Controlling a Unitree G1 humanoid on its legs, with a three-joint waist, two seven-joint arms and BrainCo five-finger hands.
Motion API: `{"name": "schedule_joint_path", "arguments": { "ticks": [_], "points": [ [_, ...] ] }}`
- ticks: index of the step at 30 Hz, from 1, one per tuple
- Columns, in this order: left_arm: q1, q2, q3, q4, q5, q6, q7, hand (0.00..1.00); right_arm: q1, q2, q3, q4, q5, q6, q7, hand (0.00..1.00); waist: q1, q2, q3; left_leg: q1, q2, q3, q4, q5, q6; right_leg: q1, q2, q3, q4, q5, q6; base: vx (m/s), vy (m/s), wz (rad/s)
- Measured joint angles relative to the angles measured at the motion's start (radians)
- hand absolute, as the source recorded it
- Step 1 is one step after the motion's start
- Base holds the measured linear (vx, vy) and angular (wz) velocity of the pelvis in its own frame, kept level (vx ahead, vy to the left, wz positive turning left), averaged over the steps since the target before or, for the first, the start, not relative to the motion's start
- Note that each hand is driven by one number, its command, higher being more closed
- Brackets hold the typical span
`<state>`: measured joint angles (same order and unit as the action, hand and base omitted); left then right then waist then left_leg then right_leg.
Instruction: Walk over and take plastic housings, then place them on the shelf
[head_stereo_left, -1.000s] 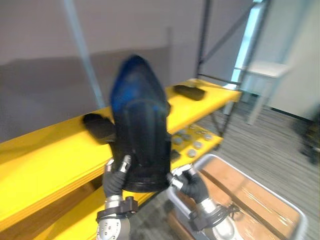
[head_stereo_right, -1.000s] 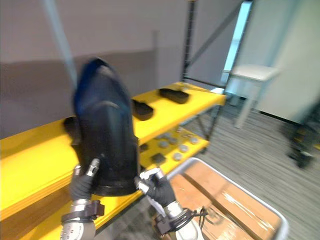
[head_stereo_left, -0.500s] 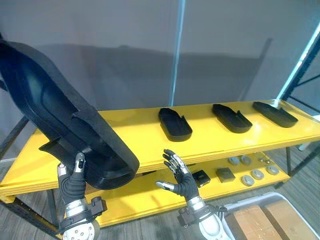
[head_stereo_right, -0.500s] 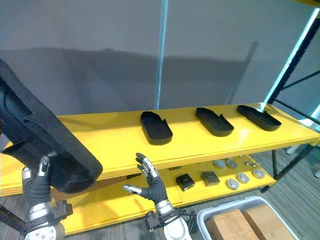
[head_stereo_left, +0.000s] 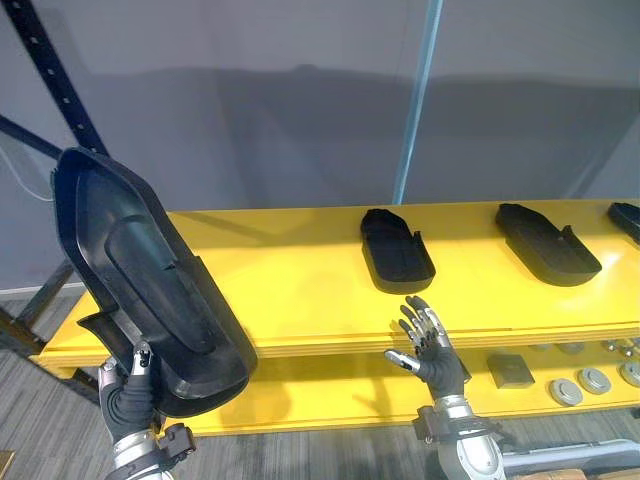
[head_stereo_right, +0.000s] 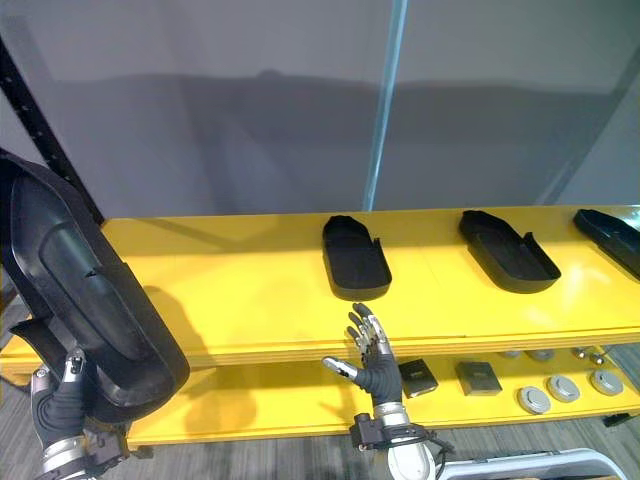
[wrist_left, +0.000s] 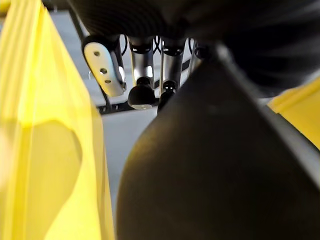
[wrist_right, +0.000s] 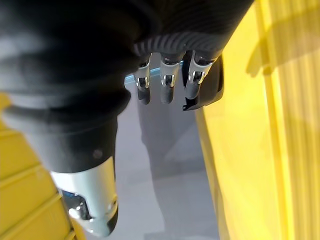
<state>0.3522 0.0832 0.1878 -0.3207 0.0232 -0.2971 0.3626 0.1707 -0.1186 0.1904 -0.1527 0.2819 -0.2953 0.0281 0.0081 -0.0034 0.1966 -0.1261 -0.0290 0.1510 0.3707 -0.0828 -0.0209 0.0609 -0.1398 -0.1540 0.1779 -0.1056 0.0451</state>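
left hand (head_stereo_left: 122, 403) low at left, wrist upright, dark ribbed cover toward head camera. thumb lies up along lower rim of black housing (head_stereo_left: 150, 290), fingers (wrist_left: 142, 75) on its far side, pinching that end. left forearm near vertical below hand. right hand (head_stereo_left: 432, 352) held up at centre-right, palm turned toward robot's left. fingers (wrist_right: 167, 82) straight, slightly fanned, tips pointing up. thumb (wrist_right: 92, 197) stuck out sideways, apart from fingers. right wrist straight, forearm coming in from lower right.
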Motion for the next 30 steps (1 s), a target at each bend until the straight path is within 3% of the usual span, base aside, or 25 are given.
{"name": "schedule_joint_path", "arguments": {
  "ticks": [1,3,4,6,8,9,10,11,12,13,14,15,16,17,18,24,30],
  "points": [
    [-0.01,0.001,-0.011,0.009,0.006,-0.003,-0.003,1.0,0.006,0.0,-0.013,0.0,0.001,0.0,0.0,0.0,0.0,-0.003,0.007,-0.003,0.019,0.015,0.025,-0.021,0.003,0.011,-0.011,-0.002,0.0,0.0,0.0,0.07,0.008,0.1],
    [-0.037,0.0,-0.036,0.048,0.041,-0.01,-0.018,1.0,0.014,-0.003,-0.05,-0.003,0.004,0.0,-0.001,0.0,-0.027,-0.005,0.017,-0.005,0.132,0.009,0.063,-0.036,-0.021,0.045,-0.062,-0.007,0.013,-0.022,0.014,0.07,0.03,0.07],
    [-0.045,0.0,-0.038,0.06,0.046,-0.013,-0.019,1.0,0.015,-0.003,-0.053,-0.005,0.004,-0.001,-0.002,0.0,-0.036,-0.002,0.018,-0.007,0.158,0.002,0.062,-0.034,-0.023,0.045,-0.077,-0.007,0.029,-0.038,0.024,0.08,0.202,0.1],
    [-0.065,0.001,-0.038,0.079,0.07,-0.014,-0.037,1.0,0.019,-0.006,-0.052,-0.005,0.004,-0.002,-0.015,0.0,-0.054,0.011,0.02,0.016,0.21,-0.071,0.028,-0.033,-0.022,0.017,-0.139,0.015,0.145,-0.116,0.081,0.04,0.311,-0.05],
    [-0.064,0.001,-0.039,0.079,0.08,-0.015,-0.056,1.0,0.02,-0.016,-0.052,-0.004,0.006,-0.002,-0.032,0.0,-0.056,0.037,0.009,0.046,0.219,-0.069,0.003,-0.033,-0.022,0.003,-0.168,0.036,0.193,-0.156,0.12,0.03,0.406,-0.11],
    [-0.066,0.005,-0.038,0.079,0.079,-0.015,-0.078,1.0,0.018,-0.029,-0.052,0.003,0.01,-0.003,-0.047,0.0,-0.065,0.07,-0.01,0.065,0.217,-0.063,-0.018,-0.059,-0.092,0.003,-0.182,0.041,0.206,-0.169,0.152,0.1,0.558,-0.16],
    [-0.079,0.04,-0.033,0.085,0.075,-0.014,-0.097,1.0,0.015,-0.006,-0.051,0.036,0.009,-0.002,-0.063,0.0,-0.052,0.034,-0.009,0.083,0.162,-0.025,-0.006,-0.068,-0.121,0.005,-0.249,0.072,0.213,-0.166,0.158,0.12,0.543,-0.19],
    [-0.08,0.055,-0.03,0.086,0.074,-0.012,-0.109,1.0,0.017,0.007,-0.047,0.046,0.008,-0.002,-0.069,0.0,-0.048,0.023,-0.011,0.082,0.142,-0.011,-0.003,-0.076,-0.108,0.002,-0.268,0.079,0.21,-0.145,0.15,0.14,0.564,-0.27],
    [-0.087,0.082,-0.016,0.085,0.067,-0.004,-0.143,1.0,0.019,0.036,-0.038,0.05,0.004,-0.002,-0.082,0.0,-0.043,0.024,-0.011,0.076,0.129,0.009,-0.01,-0.078,-0.083,-0.016,-0.281,0.061,0.198,-0.064,0.097,0.12,0.407,-0.24],
    [-0.088,0.099,-0.012,0.085,0.051,0.002,-0.167,1.0,0.017,0.052,-0.031,0.048,0.004,-0.002,-0.086,0.0,-0.041,0.025,-0.012,0.081,0.13,0.017,-0.032,-0.071,-0.071,-0.038,-0.278,0.032,0.2,-0.028,0.067,0.12,0.396,-0.16],
    [-0.09,0.111,-0.009,0.084,0.039,0.009,-0.18,1.0,0.018,0.061,-0.03,0.046,0.002,-0.002,-0.085,0.0,-0.043,0.026,-0.012,0.084,0.132,0.017,-0.047,-0.064,-0.062,-0.043,-0.268,0.013,0.198,-0.012,0.066,0.09,0.234,-0.01],
    [-0.102,0.123,-0.009,0.084,0.028,0.035,-0.2,1.0,0.021,0.063,-0.034,0.039,0.0,-0.003,-0.081,0.0,-0.052,0.033,-0.009,0.091,0.139,0.009,-0.081,-0.047,-0.045,-0.04,-0.217,0.02,0.174,-0.046,0.114,0.09,0.205,0.2],
    [-0.112,0.124,-0.014,0.083,0.013,0.064,-0.217,1.0,0.035,0.063,-0.042,0.01,-0.005,-0.003,-0.074,0.0,-0.061,0.035,-0.011,0.095,0.14,0.0,-0.118,-0.028,-0.039,-0.04,-0.148,0.044,0.128,-0.06,0.126,0.08,0.139,0.28],
    [-0.116,0.125,-0.019,0.082,0.0,0.079,-0.22,1.0,0.045,0.063,-0.048,-0.012,-0.012,-0.004,-0.068,0.0,-0.065,0.035,-0.011,0.094,0.135,-0.007,-0.133,-0.019,-0.037,-0.04,-0.118,0.058,0.097,-0.06,0.124,0.06,0.056,0.42],
    [-0.123,0.112,-0.038,0.084,-0.003,0.106,-0.222,1.0,0.065,0.054,-0.06,-0.059,-0.018,-0.012,-0.059,0.0,-0.076,0.037,-0.012,0.085,0.124,-0.026,-0.149,-0.007,-0.035,-0.032,-0.081,0.064,0.048,-0.051,0.098,0.07,0.042,0.45],
    [-0.116,0.107,-0.096,0.079,-0.002,0.199,-0.234,1.0,0.057,0.022,-0.064,-0.08,-0.017,-0.024,-0.013,0.0,-0.076,0.053,-0.011,0.078,0.12,-0.06,-0.275,0.081,-0.052,-0.056,-0.062,0.031,0.022,-0.032,0.093,0.0,-0.035,0.23],
    [-0.125,0.106,-0.094,0.08,0.0,0.289,-0.187,1.0,0.056,-0.036,-0.02,-0.156,-0.012,-0.002,0.057,0.0,-0.076,0.09,0.028,0.072,0.122,-0.067,-0.333,0.135,-0.056,-0.113,-0.057,0.03,0.063,-0.042,0.079,-0.07,-0.023,0.04]
  ]
}}
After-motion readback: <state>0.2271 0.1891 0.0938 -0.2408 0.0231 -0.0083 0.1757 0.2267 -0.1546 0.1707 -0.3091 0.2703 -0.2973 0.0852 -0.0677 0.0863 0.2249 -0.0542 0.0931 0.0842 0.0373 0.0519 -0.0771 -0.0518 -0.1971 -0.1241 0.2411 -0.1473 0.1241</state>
